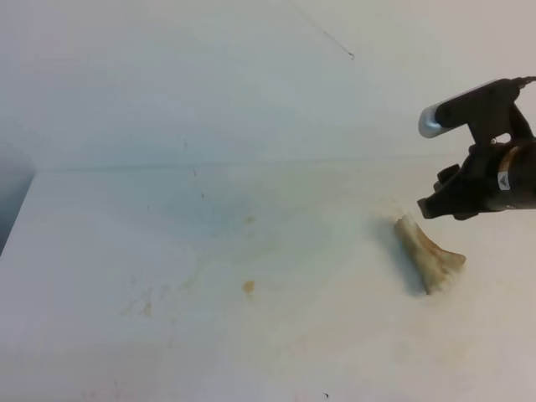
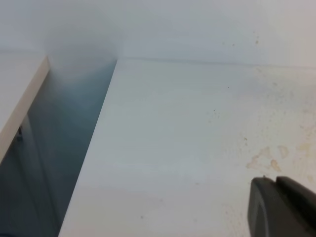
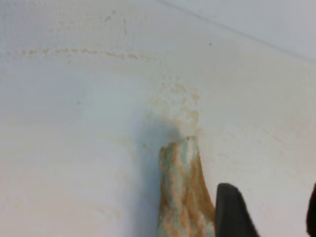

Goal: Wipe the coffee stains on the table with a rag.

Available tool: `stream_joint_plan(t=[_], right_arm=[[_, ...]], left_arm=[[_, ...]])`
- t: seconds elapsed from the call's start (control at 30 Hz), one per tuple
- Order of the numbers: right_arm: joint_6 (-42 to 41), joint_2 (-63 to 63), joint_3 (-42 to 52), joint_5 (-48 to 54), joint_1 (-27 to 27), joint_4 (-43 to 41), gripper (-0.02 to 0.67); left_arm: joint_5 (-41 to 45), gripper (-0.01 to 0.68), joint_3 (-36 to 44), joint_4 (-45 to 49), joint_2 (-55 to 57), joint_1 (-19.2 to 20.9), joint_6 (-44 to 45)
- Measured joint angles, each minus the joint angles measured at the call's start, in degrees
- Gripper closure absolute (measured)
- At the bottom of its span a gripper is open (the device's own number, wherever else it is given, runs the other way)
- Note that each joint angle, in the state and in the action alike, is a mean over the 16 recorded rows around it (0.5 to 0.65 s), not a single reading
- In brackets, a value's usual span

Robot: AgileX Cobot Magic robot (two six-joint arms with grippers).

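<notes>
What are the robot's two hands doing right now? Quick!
Left gripper: only its dark tip shows, so cannot be told.
Right gripper: open, above the rag, holding nothing.

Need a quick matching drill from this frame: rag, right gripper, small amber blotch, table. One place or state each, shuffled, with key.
Things:
1. rag
2. right gripper
3. small amber blotch
4. table

Descriptions:
A. white surface with faint tan smudges
B. lone spot near the table's middle
C. crumpled and brown-stained, lying on the table's right side
D. lifted above the table, holding nothing

Pairs: 1-C, 2-D, 3-B, 4-A
</notes>
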Motion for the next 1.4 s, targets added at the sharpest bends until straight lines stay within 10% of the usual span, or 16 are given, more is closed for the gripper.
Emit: stream_joint_plan(t=[0.6, 1.4], right_arm=[[-6.56, -29.05, 6.02, 5.82, -0.03, 0.13, 0.635], [-7.04, -57.89, 30.38, 4.72, -3.72, 2.72, 0.651]], left_arm=[[0.07, 0.674, 0.0, 0.0, -0.1, 0.0, 0.0], [0.07, 0.675, 0.0, 0.0, 0.0, 0.0, 0.0]])
